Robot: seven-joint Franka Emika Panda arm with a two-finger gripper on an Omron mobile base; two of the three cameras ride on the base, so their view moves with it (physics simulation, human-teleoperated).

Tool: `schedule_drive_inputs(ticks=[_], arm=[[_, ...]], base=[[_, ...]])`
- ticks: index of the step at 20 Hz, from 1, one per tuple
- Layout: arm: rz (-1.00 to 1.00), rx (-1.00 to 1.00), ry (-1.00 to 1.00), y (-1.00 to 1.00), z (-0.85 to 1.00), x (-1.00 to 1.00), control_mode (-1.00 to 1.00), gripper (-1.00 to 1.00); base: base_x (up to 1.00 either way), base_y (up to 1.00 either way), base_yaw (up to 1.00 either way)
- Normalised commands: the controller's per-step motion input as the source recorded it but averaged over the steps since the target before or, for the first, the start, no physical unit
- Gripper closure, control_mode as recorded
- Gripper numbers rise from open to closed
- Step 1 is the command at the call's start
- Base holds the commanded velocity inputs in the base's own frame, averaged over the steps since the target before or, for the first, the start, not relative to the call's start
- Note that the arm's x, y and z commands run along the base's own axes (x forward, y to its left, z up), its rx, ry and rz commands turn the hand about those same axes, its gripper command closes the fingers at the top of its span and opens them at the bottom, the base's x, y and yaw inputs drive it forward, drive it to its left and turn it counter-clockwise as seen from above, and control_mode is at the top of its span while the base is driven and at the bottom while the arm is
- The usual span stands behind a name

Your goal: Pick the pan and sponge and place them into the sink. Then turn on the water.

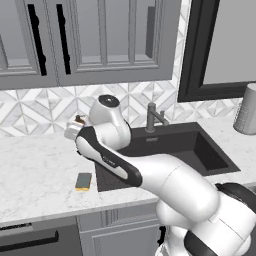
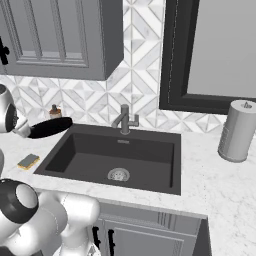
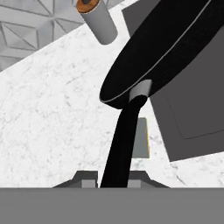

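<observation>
**Pan held by its handle above the sink's left edge**

Fingers are closed on the long thin black handle of the round, shallow, all-black frying pan, which runs up between them to the pan body. The pan hangs in the air, off the counter, over the left rim of the large rectangular dark grey sink. The small rectangular yellow sponge with a dark green scrub layer lies flat on the white marbled counter, just beside the sink's left edge and below the pan handle in the hand view. A grey soap dispenser bottle with a brown top stands on the counter behind the pan. The grey metal faucet stands at the sink's back rim. A grey cylindrical canister stands on the counter, well to the right of the sink.
</observation>
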Motion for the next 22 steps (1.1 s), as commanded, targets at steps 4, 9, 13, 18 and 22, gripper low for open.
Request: schedule_drive_inputs(ticks=[4, 9, 13, 18, 22], arm=[[-0.19, 0.00, 0.00, -0.23, 0.00, 0.00, -1.00, 1.00], [-0.24, 0.00, 0.00, -0.24, 0.00, 0.00, -1.00, 1.00], [-0.28, 0.00, 0.01, -0.24, 0.00, 0.01, -1.00, 1.00], [-0.28, 0.00, 0.01, -0.24, 0.00, 0.02, -1.00, 1.00], [-0.20, 0.00, 0.01, -0.20, 0.00, 0.07, -1.00, 1.00]], base=[[0.00, 0.00, 0.00], [0.00, 0.00, 0.00], [0.00, 0.00, 0.00], [0.00, 0.00, 0.00], [0.00, 0.00, 0.00]])
